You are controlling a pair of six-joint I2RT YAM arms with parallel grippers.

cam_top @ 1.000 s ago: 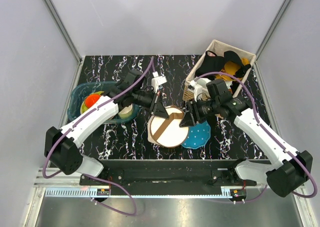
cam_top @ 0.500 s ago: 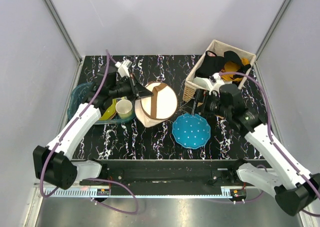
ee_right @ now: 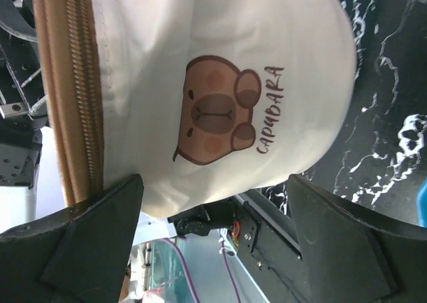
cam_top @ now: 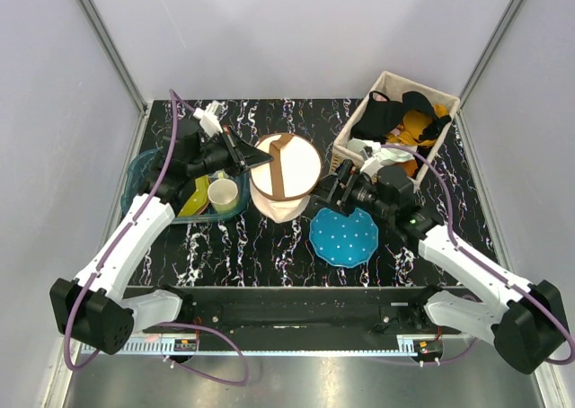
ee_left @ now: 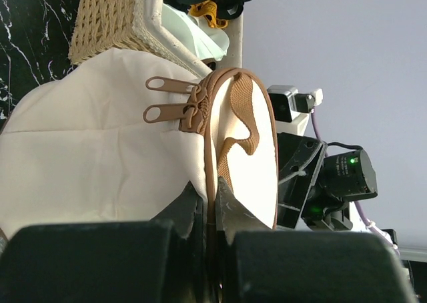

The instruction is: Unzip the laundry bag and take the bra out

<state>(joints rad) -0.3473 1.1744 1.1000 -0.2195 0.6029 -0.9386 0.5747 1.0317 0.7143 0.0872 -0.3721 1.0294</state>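
Observation:
The cream laundry bag point(cam_top: 286, 172) with brown zip trim and strap hangs lifted over the table's middle. My left gripper point(cam_top: 260, 160) is shut on its brown rim at the bag's left edge; the left wrist view shows the jaws pinching the trim point(ee_left: 212, 209), with two zip pulls point(ee_left: 167, 96) above. My right gripper point(cam_top: 325, 190) is open just right of the bag; in the right wrist view its spread fingers point(ee_right: 93, 243) flank the bag's capybara-printed side point(ee_right: 220, 109) without touching. The bra is hidden.
A blue white-dotted disc point(cam_top: 343, 236) lies on the table under my right arm. A wicker basket point(cam_top: 358, 125) with black and mustard clothes stands back right. A teal tub point(cam_top: 148, 170) with a cup point(cam_top: 222, 194) and coloured items stands left.
My left gripper has carried the bag higher and a little back over the table's middle. My right gripper moved off, then came in beside the bag's right side.

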